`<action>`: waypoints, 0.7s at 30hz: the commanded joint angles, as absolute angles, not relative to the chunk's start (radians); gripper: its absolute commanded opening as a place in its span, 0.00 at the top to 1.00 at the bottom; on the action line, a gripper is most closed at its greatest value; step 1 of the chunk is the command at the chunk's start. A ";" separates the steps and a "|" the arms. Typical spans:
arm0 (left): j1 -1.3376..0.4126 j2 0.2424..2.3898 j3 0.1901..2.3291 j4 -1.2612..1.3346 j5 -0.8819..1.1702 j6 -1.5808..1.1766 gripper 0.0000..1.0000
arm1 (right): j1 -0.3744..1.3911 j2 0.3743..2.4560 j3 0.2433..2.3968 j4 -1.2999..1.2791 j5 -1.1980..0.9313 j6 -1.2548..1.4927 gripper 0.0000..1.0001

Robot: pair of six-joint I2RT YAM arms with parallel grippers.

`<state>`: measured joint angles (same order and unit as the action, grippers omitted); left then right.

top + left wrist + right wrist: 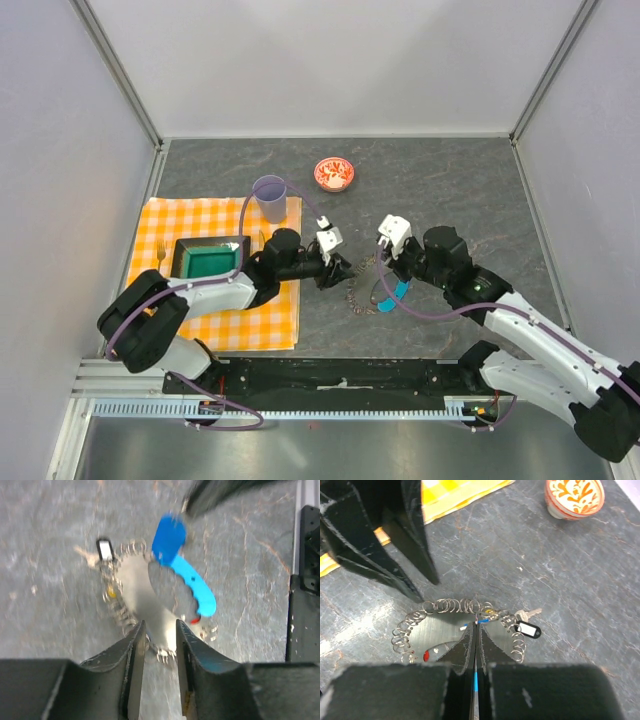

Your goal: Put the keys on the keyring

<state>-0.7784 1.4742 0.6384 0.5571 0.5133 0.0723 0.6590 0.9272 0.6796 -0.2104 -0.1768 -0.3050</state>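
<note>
lying elongated, keyring (352, 295), long axis near-far

L claw (160, 630) jaws narrowly apart, R claw (476, 628) pinched tight, arms angled inward

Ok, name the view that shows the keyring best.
Right wrist: the keyring lies sharp and close, with most of its chain loop traceable, though the right gripper hides the near part. Left wrist shows its fob well, but the chain is blurred. Top external shows it only tiny.
</note>
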 commanded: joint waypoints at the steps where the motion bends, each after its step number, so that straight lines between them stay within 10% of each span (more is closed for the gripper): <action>1: -0.784 1.420 0.566 0.479 0.384 -0.074 0.61 | 0.663 0.867 0.643 -0.193 -0.114 -0.258 1.00; 21: -0.804 1.719 0.856 0.192 0.241 -0.086 0.52 | 0.663 0.744 0.598 -0.138 -0.112 -0.215 1.00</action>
